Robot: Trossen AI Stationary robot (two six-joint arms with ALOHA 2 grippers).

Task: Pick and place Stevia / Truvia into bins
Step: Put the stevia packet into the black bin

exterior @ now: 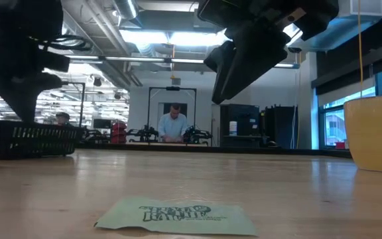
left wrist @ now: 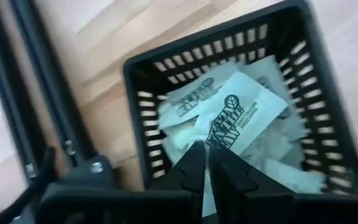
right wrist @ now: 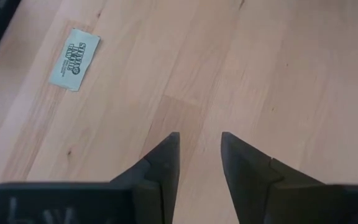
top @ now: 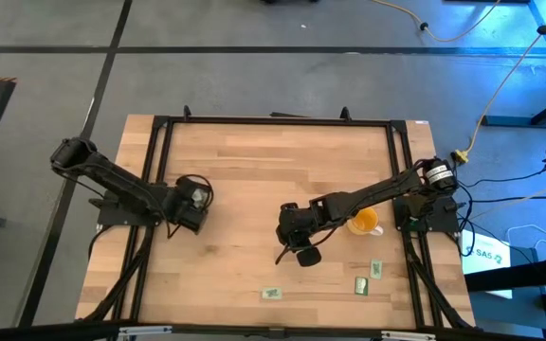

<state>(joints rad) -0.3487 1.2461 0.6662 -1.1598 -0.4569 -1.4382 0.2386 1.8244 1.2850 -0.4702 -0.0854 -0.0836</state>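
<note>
The black bin with slotted walls stands near the table's left side and holds several pale green Stevia sachets. My left gripper hovers over it, shut on one sachet. My right gripper is open above bare wood near the table's middle and touches nothing. A loose sachet lies flat on the table ahead of it. Three sachets lie flat near the near edge; one shows close up in the low view. My left gripper pinches one printed sachet by its near end between the two fingers, coming from above. The rest of the sachet sticks out beyond the fingertips over the sachets in the bin. I cannot tell whether it touches the pile.
A yellow cup stands on the table under the right arm, also at the right of the low view. Black frame rails run along the table's edges. A person sits at a bench far behind the table.
</note>
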